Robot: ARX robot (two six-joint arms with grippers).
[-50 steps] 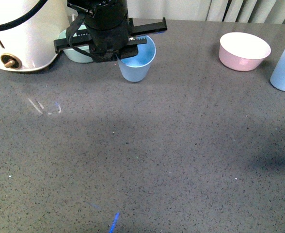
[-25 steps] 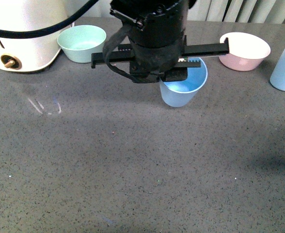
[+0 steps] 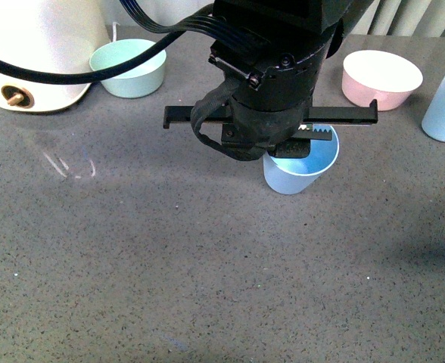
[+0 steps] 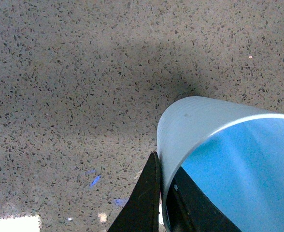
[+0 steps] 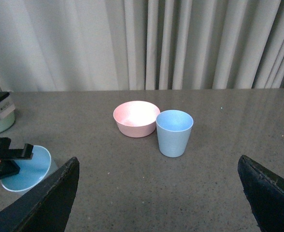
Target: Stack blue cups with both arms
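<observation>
The left pincer clamps the rim of a tilted blue cup over the worktop; the right pincer gapes wide, facing the second cup.

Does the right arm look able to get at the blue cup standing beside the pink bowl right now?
Probably yes. The right gripper is open and faces the standing blue cup across bare table. The pink bowl sits close on one side and might crowd a finger.

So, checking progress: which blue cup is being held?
The tilted cup mid-table, its rim pinched by the left end effector; the other cup stands free right of the pink bowl.
</observation>
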